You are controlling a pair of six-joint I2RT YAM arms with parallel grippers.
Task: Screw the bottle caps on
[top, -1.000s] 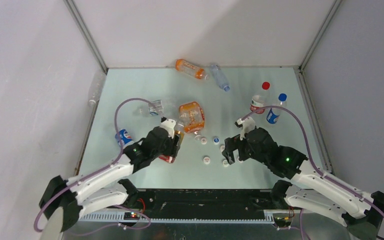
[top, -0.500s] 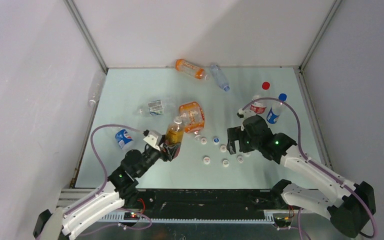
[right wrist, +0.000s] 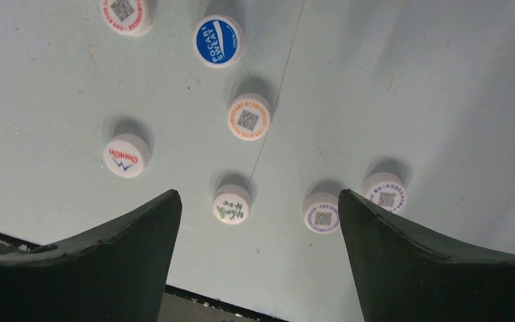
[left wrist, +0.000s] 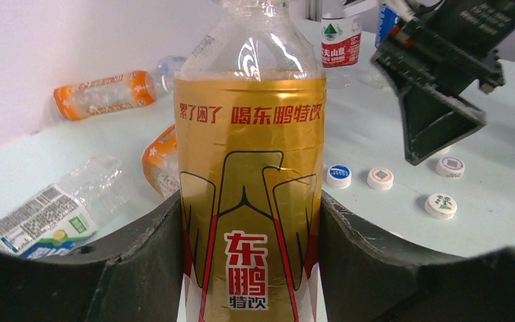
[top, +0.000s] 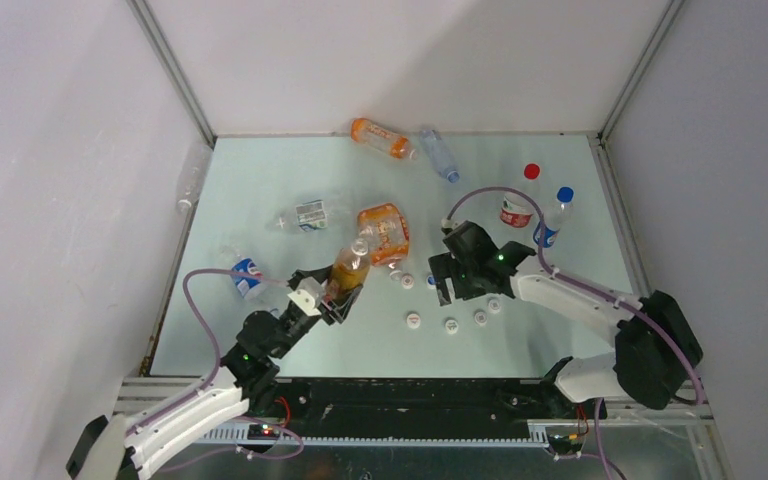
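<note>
While the left jaws clamp the gold-labelled bottle (left wrist: 250, 201) at mid-body, the right jaws hang wide and empty over 7 caps (right wrist: 249, 116), at the bottle's 3 o'clock. Caps look light, slick: pinch across the rim.

We find the held bottle (top: 349, 268) between the fingers of the left gripper (top: 332, 298), left of the middle of the table (top: 260, 180). To its right the caps (top: 414, 320) lie scattered on the table, under the right gripper (right wrist: 258, 194) (which hangs apart from them). Just behind the held bottle is a lying bottle (top: 384, 232); two far-edge bottles (top: 380, 137) lie beyond, and two upright bottles (top: 516, 208) stand at far right.
</note>
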